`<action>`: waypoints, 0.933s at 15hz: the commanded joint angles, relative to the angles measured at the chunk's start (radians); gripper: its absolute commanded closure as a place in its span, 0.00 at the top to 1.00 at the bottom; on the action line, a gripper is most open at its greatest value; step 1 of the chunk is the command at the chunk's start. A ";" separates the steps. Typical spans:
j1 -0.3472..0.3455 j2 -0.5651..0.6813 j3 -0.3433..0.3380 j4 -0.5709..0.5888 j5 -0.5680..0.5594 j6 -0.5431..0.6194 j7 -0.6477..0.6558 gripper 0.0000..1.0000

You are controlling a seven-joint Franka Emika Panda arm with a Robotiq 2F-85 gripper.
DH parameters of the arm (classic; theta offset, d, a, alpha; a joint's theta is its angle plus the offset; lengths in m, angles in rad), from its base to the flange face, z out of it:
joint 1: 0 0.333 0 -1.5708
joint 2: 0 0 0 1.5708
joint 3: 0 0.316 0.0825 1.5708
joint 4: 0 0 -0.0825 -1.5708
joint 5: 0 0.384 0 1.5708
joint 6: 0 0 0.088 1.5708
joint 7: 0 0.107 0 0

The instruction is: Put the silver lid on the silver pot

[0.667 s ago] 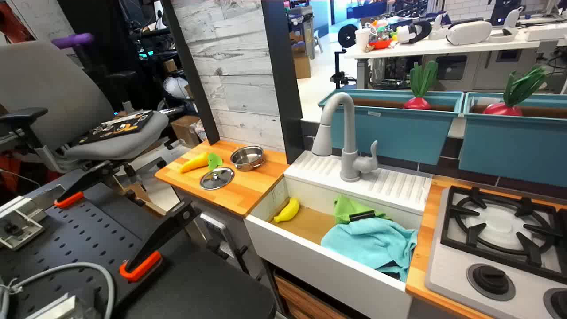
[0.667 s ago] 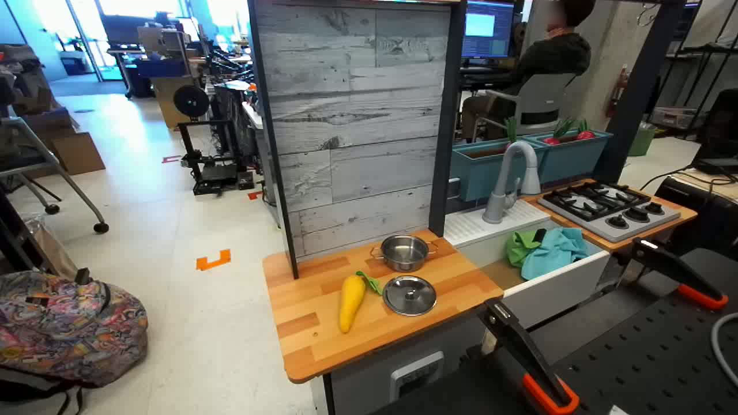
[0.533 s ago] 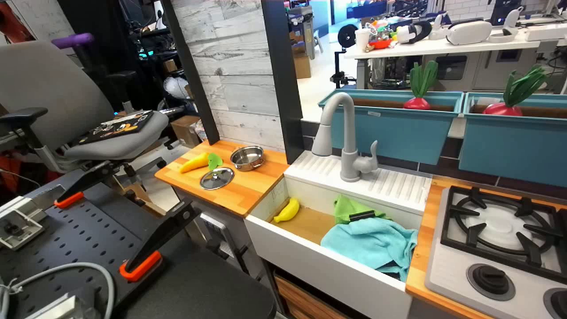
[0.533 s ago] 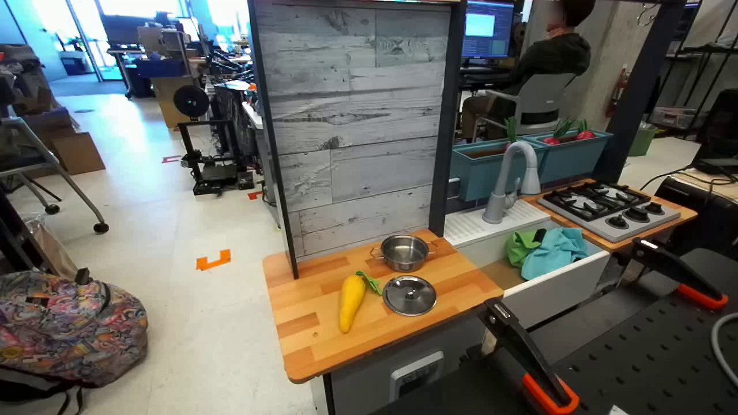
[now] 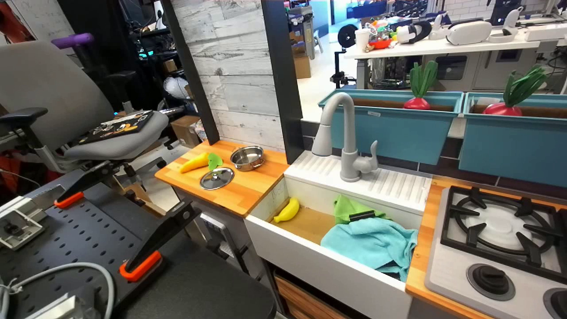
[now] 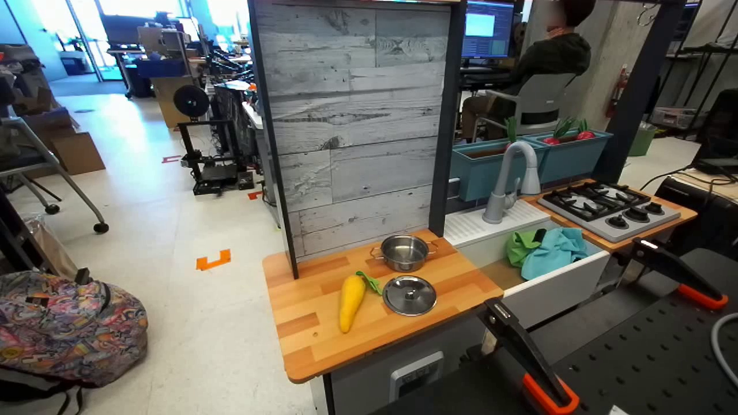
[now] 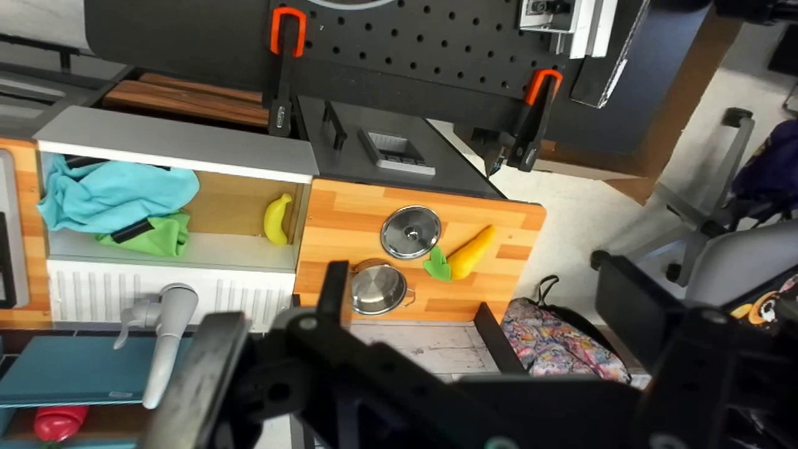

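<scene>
Silver lid (image 6: pixel 410 295) flat on bench (image 6: pixel 311 351), knob (image 7: pixel 412 232) up, likely so fingers (image 7: pixel 637 308) can pinch it; fingers wide apart, holding nothing, well off bench; silver pot (image 6: pixel 405 255) upright, uncovered, just beside lid, probably for short transfer; green leaf (image 7: pixel 438 265) near lid may crowd grasp

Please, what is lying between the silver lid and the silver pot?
A narrow, bare strip of wooden counter separates the lid from the pot in the wrist view.
</scene>
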 commanded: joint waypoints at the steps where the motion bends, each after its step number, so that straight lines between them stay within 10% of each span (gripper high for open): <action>1: 0.036 0.159 0.024 0.075 0.044 0.057 0.019 1.00; 13: 0.173 0.853 0.074 0.317 0.132 0.375 0.114 1.00; 14: 0.100 0.917 0.158 0.348 0.156 0.389 0.117 1.00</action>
